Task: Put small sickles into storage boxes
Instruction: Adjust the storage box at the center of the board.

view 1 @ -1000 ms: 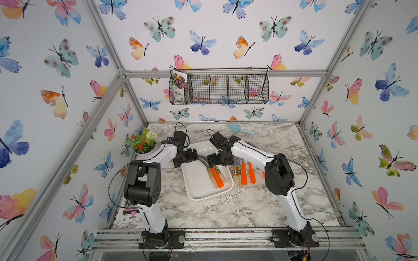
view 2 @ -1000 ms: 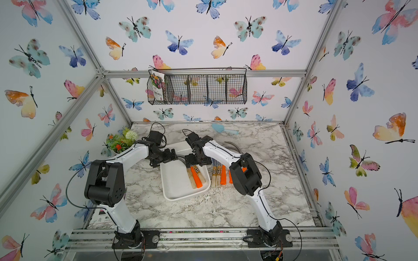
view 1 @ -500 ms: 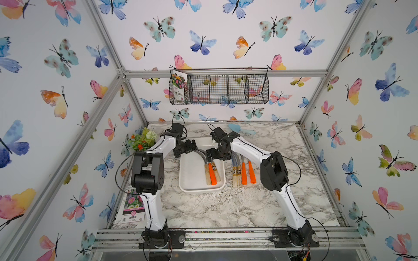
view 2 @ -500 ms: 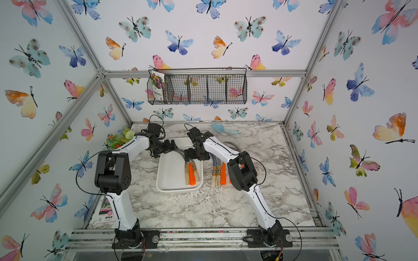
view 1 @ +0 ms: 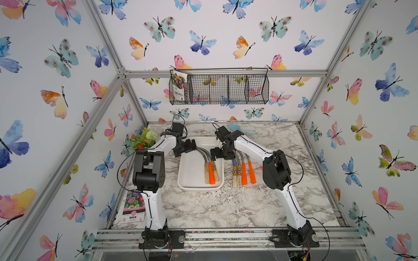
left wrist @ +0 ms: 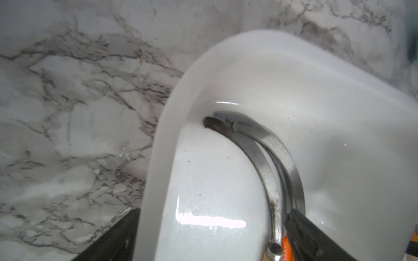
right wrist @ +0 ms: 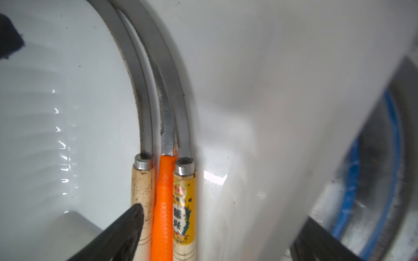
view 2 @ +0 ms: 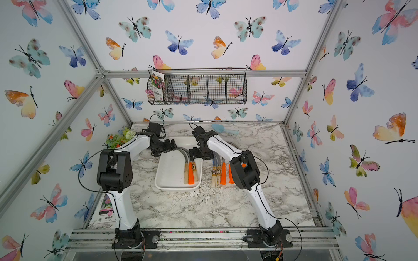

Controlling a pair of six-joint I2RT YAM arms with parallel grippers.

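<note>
Resting on the table (view 1: pixel 226 203), the tray (view 1: pixel 192 171) holds three sickles (view 1: pixel 211 172) against its right wall; four other sickles (view 1: pixel 243 172) lie just beside it. The left gripper (view 1: pixel 192 146) and right gripper (view 1: pixel 218 154) gape wide and empty, each straddling a tray wall.

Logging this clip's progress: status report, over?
Both open, empty: left gripper, right gripper, above white tray far end. Three sickles in tray, four loose sickles on table beside it. Nothing in the way.

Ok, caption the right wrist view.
Three sickles, an orange handle between two wooden ones, lie together in the white tray below the open right gripper.
</note>
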